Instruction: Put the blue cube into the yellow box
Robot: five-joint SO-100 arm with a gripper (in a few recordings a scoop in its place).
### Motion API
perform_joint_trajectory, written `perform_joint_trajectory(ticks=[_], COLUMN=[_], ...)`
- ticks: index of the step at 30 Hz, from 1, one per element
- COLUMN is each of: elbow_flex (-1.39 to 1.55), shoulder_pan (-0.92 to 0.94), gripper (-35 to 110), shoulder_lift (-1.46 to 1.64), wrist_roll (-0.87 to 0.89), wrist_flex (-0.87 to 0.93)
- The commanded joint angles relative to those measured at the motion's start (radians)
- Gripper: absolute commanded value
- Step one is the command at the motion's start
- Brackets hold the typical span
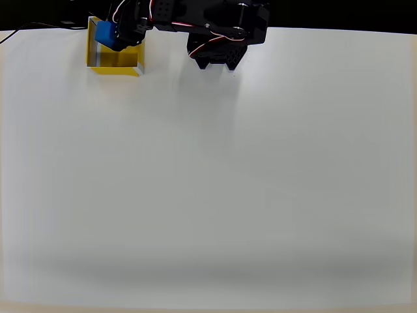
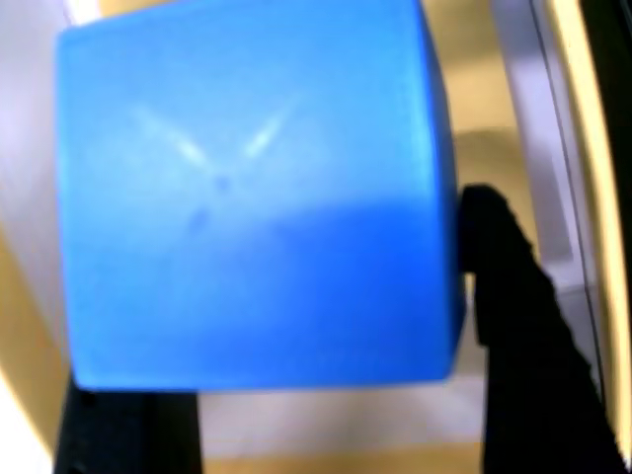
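Observation:
The yellow box (image 1: 117, 60) stands at the table's far left corner in the overhead view, open top up, white rims showing. The black gripper (image 1: 112, 34) hangs over the box's far side, shut on the blue cube (image 1: 105, 35), which sits above the box's opening. In the wrist view the blue cube (image 2: 257, 197) looms large and close, pinched between black fingers (image 2: 523, 326), with the yellow box (image 2: 494, 118) floor and white wall behind it. I cannot tell how far the cube is above the floor.
The arm's black base (image 1: 218, 42) stands at the far edge, right of the box. The white table (image 1: 208, 195) stretches wide and bare toward the near edge. A dark strip runs along the table's far edge.

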Motion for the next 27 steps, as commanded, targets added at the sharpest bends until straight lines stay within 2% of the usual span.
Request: perform_joint_trajectory(ticks=[1, 9, 13, 27], elbow_flex=[-0.020, -0.021, -0.052, -0.471], shoulder_pan=[0.015, 0.015, 0.017, 0.043], gripper=[20, 42, 44, 44], shoulder_lift=[-0.003, 0.006, 0.037, 0.169], wrist_roll=[-0.006, -0.011, -0.018, -0.060], wrist_flex=[-0.055, -0.054, -0.005, 0.420])
